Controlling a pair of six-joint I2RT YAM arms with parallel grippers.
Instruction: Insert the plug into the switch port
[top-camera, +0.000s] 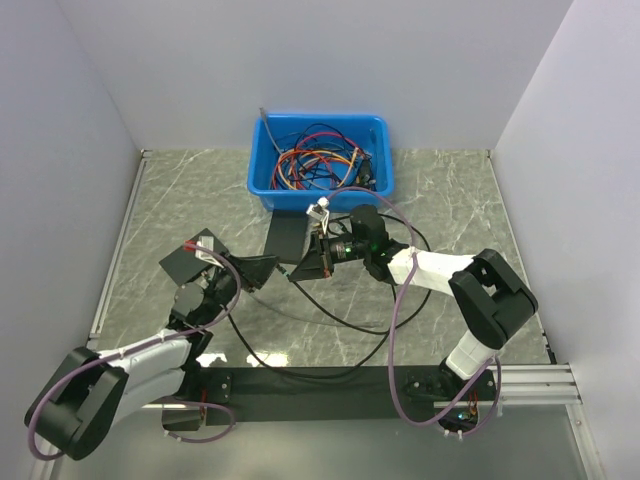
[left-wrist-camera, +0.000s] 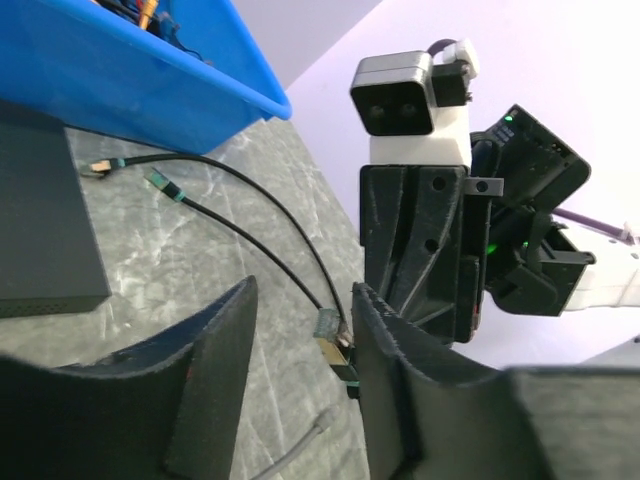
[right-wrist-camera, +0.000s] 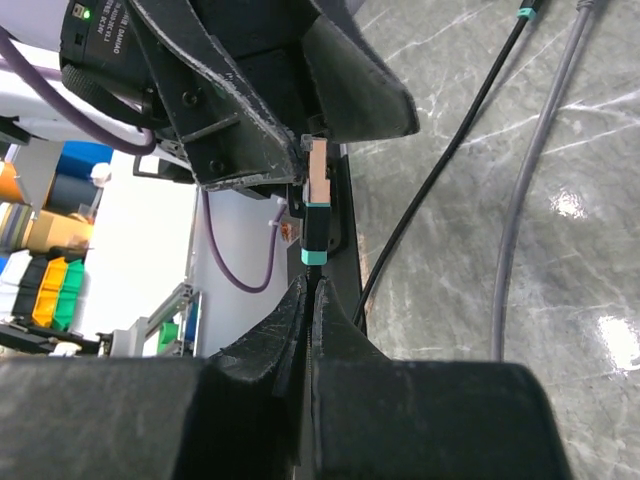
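Note:
My right gripper (right-wrist-camera: 310, 290) is shut on a thin black cable just behind its plug (right-wrist-camera: 316, 215), a clear-tipped connector with a black boot and a teal band. The plug points out ahead at my left gripper's fingers (right-wrist-camera: 330, 80). In the left wrist view the plug (left-wrist-camera: 336, 345) sits between my open left fingers, close against the right-hand finger (left-wrist-camera: 400, 370). My left gripper (left-wrist-camera: 300, 385) is open. The black switch (left-wrist-camera: 40, 230) lies flat at the left of that view, a little away from the plug. In the top view both grippers meet (top-camera: 285, 268) just in front of the switch (top-camera: 285, 235).
A blue bin (top-camera: 320, 160) full of tangled cables stands behind the switch. Two loose cable ends (left-wrist-camera: 165, 185) lie on the marble table beside the switch. A grey cable (right-wrist-camera: 530, 170) and a black cable (right-wrist-camera: 450, 160) run across the table. White walls close in both sides.

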